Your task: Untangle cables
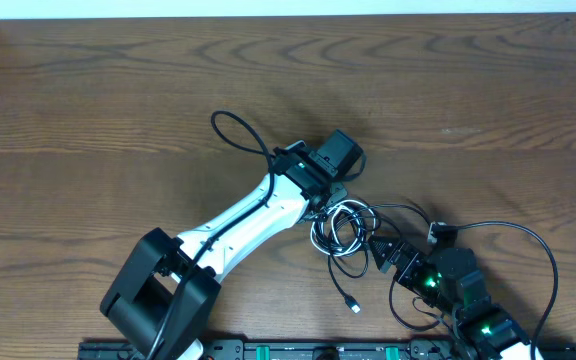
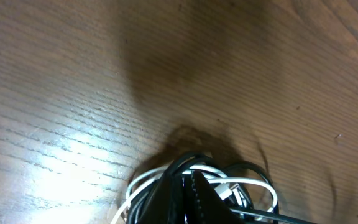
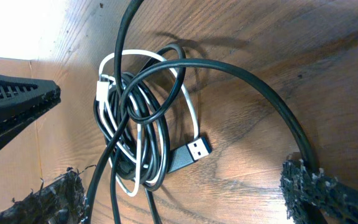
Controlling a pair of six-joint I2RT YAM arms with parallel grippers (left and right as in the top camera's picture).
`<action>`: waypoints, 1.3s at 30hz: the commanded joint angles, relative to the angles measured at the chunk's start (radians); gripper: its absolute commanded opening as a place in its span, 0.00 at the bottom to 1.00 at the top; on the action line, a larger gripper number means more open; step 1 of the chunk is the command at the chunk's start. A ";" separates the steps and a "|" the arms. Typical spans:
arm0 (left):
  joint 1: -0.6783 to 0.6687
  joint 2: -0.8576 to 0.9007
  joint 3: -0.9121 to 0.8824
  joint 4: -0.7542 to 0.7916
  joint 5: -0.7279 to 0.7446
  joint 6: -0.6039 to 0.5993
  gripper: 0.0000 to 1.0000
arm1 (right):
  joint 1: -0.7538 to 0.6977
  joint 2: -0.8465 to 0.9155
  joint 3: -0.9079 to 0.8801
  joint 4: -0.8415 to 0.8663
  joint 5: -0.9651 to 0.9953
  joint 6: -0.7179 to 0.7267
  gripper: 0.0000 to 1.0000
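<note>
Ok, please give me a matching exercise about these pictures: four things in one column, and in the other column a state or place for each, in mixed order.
Things:
1. left claw
2. right claw
3. USB plug
4. white cable

States or places:
a. open wide, one finger on each side of the tangle
b. shut
c. lying on the table beside the tangle
d. looped inside the tangle

Pairs: 1-b, 2-a, 3-c, 4-d

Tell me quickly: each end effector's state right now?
Left end effector: closed, at the cables; grip unclear.
Right end effector: open, holding nothing.
</note>
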 commanded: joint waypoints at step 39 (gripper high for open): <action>-0.132 0.030 -0.009 -0.074 0.098 0.080 0.08 | 0.010 0.005 -0.008 -0.020 0.024 -0.008 0.99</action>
